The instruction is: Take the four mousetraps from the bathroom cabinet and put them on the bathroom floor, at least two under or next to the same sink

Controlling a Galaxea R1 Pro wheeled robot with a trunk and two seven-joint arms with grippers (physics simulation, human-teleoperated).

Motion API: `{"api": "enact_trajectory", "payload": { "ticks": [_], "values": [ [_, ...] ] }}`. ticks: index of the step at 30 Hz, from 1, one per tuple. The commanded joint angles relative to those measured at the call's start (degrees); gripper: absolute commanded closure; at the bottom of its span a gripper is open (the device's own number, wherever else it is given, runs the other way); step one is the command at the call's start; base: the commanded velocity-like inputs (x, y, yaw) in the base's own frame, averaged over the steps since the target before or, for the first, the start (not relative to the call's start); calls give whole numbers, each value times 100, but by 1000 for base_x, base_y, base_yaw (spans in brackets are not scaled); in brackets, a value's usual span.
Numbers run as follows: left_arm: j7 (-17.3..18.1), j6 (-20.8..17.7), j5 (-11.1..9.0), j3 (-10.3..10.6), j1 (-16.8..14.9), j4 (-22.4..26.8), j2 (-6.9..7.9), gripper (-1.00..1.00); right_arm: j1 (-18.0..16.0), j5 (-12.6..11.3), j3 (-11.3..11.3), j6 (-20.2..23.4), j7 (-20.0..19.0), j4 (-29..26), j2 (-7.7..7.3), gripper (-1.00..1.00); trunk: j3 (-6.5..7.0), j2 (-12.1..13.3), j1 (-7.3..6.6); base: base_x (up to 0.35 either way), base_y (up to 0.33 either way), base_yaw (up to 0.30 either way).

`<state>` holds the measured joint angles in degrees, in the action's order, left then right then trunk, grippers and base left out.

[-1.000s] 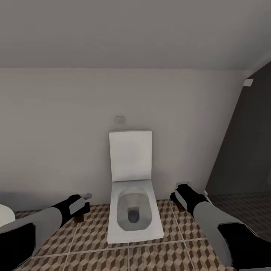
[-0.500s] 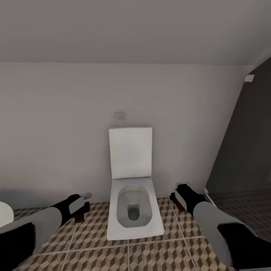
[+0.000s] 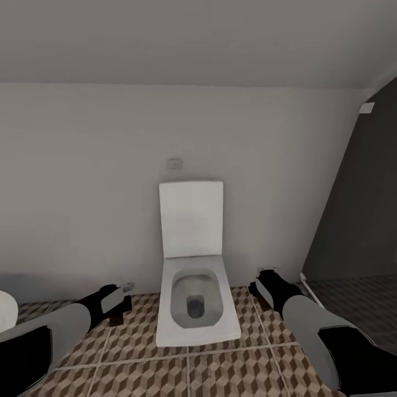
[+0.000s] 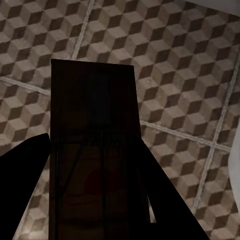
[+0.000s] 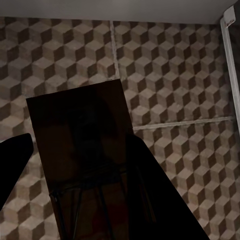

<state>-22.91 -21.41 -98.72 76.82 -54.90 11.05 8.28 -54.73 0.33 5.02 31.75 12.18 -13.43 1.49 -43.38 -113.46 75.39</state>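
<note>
In the left wrist view my left gripper is shut on a mousetrap, a dark brown flat slab with wire parts, held above the bathroom floor. The right wrist view has my right gripper shut on a second mousetrap over the same cube-pattern tiles. From the head view, the left gripper and right gripper hang low on either side of a toilet. The cabinet and the sink are out of view.
A square white toilet with its lid up stands against the pale wall straight ahead. A dark grey wall closes the right side. A white rounded fixture pokes in at the left edge. Tiled floor lies in front.
The whole head view has shifted, so the toilet and wall line sit a little higher in the picture. Both arms keep the same pose and their hold.
</note>
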Motion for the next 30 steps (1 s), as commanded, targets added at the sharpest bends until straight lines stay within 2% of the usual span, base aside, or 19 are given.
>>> {"api": "enact_trajectory", "payload": {
  "ticks": [1, 22, 30],
  "values": [
    [-40, -12, -25, 26, -5, 20, 13, 100, -3, 2, 43, 41, 13, -6, -10, 100, -6, -4, 0, 0, 0, 0],
    [-37, -12, -25, 26, -4, 20, 29, 100, -3, 2, 43, 40, 13, -3, -17, 100, -6, -4, 0, 0, 0, 0],
    [73, -5, -25, 34, -4, 21, 61, 100, -3, 2, 43, 40, 13, -2, -17, 100, -6, -4, 0, 81, -115, 0]
  ]
}}
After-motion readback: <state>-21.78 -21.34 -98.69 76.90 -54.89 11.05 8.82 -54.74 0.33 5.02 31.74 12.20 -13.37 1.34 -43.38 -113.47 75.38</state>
